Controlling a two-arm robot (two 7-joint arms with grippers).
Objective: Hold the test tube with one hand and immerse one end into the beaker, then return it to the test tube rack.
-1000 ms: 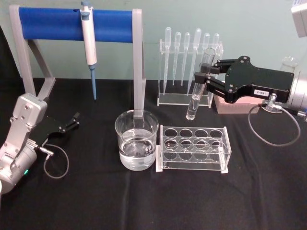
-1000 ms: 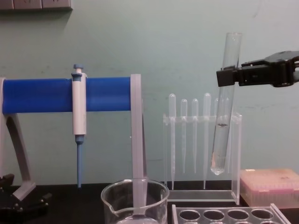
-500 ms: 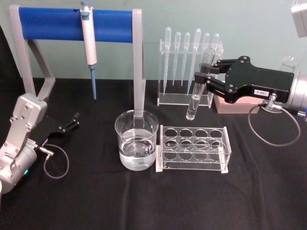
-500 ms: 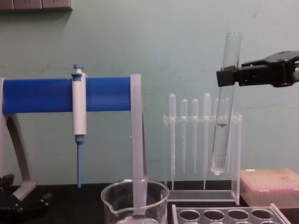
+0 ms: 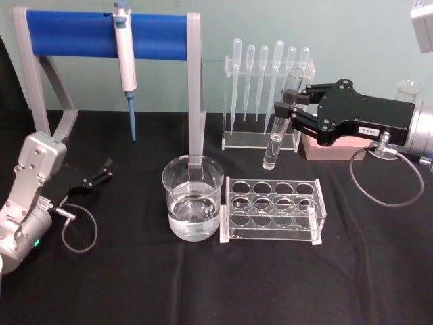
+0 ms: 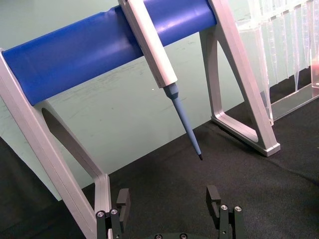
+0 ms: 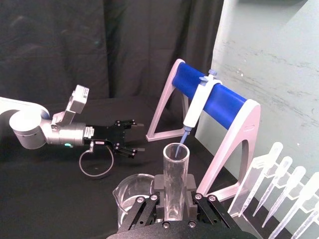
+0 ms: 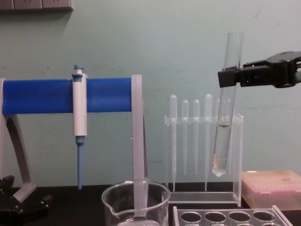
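My right gripper (image 5: 285, 108) is shut on the test tube (image 5: 280, 125), holding it near its open top, almost upright and well above the table. The tube (image 8: 225, 108) holds a little clear liquid at its rounded bottom and hangs above and behind the tube rack (image 5: 272, 209). The tube's rim (image 7: 175, 158) shows between the jaws in the right wrist view. The beaker (image 5: 193, 197), part full of clear liquid, stands to the left of the rack, below and left of the tube. My left gripper (image 5: 105, 170) rests open near the table's left side, empty.
A blue-barred stand (image 5: 108, 34) with a hanging pipettor (image 5: 125, 57) stands at the back left. A clear holder of plastic pipettes (image 5: 267, 88) is behind the tube. A pink box (image 8: 272, 188) sits at the right under my right gripper.
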